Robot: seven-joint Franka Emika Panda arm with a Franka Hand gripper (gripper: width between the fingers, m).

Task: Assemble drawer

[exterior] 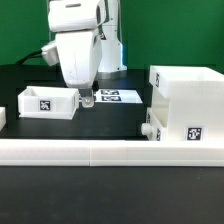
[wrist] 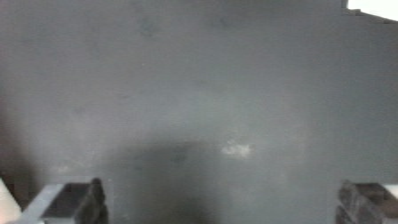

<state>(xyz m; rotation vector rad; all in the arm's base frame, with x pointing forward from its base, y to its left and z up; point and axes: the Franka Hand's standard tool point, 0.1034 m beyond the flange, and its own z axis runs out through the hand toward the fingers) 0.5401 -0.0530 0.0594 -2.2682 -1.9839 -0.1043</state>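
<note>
Behind the black desk a green backdrop is seen, and the white arm is hung down from twelve o'clock in the exterior view. Its jaws are pointed straight down at the desk, just beside the three o'clock side of a small open tray, which is marked with a black-and-white square tag on its near wall. Whether the jaws are touching the desk cannot be told from that view. In the wrist view the two dark fingertips are seen set wide apart, with only bare dark desk between them and nothing held. The marker board is laid flat just past the jaws, toward one o'clock of them. The tall boxy housing of the drawer is stood upright at three o'clock in the exterior view, well apart from the tray, with a square tag on its near face. A small white knobbed part is seen against the housing's lower nine o'clock side; whether it is seated inside or only beside it cannot be told. A long low white rail is stretched across the desk toward six o'clock, in front of all the parts. At nine o'clock a further white piece is cut off by the frame edge.
</note>
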